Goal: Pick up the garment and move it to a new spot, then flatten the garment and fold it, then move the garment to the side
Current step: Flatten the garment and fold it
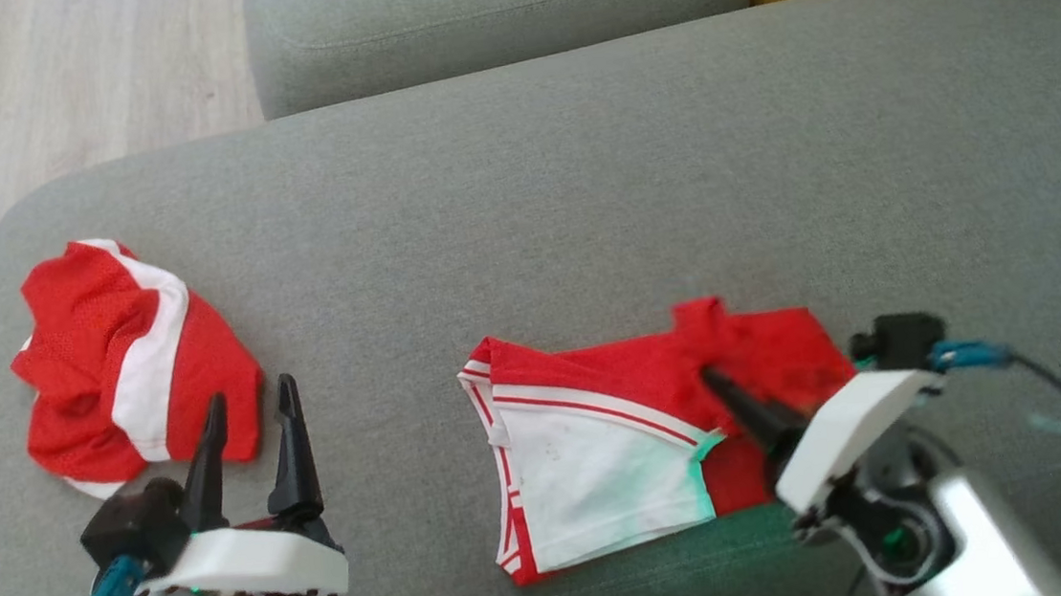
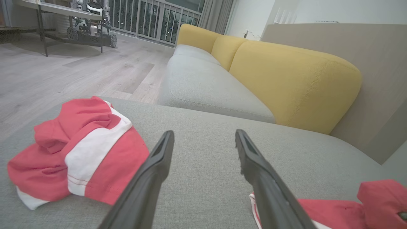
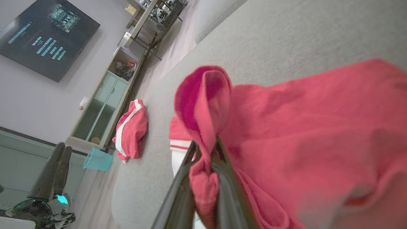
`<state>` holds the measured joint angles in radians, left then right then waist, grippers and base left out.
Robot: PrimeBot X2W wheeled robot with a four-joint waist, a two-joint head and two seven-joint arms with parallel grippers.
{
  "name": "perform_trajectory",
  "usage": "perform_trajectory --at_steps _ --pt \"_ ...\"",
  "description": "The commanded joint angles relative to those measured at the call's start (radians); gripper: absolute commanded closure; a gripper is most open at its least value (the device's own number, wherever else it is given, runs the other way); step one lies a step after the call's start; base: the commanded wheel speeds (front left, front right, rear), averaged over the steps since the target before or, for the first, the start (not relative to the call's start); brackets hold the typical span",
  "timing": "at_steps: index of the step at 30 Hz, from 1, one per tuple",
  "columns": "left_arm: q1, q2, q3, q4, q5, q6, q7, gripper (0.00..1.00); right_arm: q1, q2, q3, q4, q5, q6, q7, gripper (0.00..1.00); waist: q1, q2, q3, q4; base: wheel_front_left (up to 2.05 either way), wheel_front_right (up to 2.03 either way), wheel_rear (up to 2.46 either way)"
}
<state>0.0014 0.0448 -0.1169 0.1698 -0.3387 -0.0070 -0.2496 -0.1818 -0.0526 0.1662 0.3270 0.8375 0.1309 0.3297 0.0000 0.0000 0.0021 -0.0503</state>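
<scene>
Gripping the red-and-white garment at lower centre of the head view.
My right gripper is clenched on a red fold; my left gripper stands released at lower left, beside a second garment. Judged progress: garment appears partly folded on the grey cushion; final fold and move aside are not yet done.

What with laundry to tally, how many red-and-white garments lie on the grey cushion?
2. One crumpled garment lies at the left of the cushion, ahead of the open left gripper. The other garment lies nearer the right, a red fold pinched in the right gripper. None seem hidden.
</scene>
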Motion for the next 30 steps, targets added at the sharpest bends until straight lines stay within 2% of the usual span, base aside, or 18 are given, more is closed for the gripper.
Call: perform_trajectory --at_steps 1,7,13,26,27,28,30 --pt "-0.030 0.005 0.026 -0.032 -0.007 0.007 -0.012 0.00 -0.034 0.002 0.031 -0.029 0.012 0.000 -0.017 1.00 0.0000 0.0000 -0.002 0.004 0.00 0.00 0.00" --pt "-0.032 0.005 0.021 -0.034 -0.009 0.008 -0.012 0.00 -0.080 0.002 0.156 0.064 0.131 0.000 -0.107 1.00 0.0000 0.0000 0.009 0.029 0.00 0.00 0.00" --pt "-0.049 0.005 0.007 -0.030 -0.011 0.008 -0.012 0.00 -0.166 0.002 0.262 0.179 0.187 0.000 -0.197 1.00 0.0000 0.0000 0.038 0.061 0.00 0.00 0.00" --pt "-0.065 0.005 -0.003 -0.013 -0.014 0.007 -0.012 0.00 -0.279 0.002 0.482 0.353 0.350 0.000 -0.298 1.00 0.0000 0.0000 0.060 0.104 0.00 0.00 0.00" --pt "-0.065 0.005 -0.003 -0.011 -0.014 0.007 -0.012 0.00 -0.288 0.002 0.499 0.363 0.359 0.000 -0.307 0.36 0.0000 0.0000 0.058 0.105 0.00 0.00 0.00" --pt "-0.064 0.005 -0.004 -0.010 -0.014 0.008 -0.012 0.00 -0.293 0.002 0.514 0.369 0.378 0.000 -0.312 0.00 0.0000 0.0000 0.054 0.105 0.00 0.00 0.00" --pt "-0.061 0.005 -0.001 -0.007 -0.015 0.009 -0.012 0.00 -0.305 0.002 0.547 0.376 0.411 0.000 -0.327 0.00 0.0000 0.0000 0.044 0.103 0.00 0.00 0.00"
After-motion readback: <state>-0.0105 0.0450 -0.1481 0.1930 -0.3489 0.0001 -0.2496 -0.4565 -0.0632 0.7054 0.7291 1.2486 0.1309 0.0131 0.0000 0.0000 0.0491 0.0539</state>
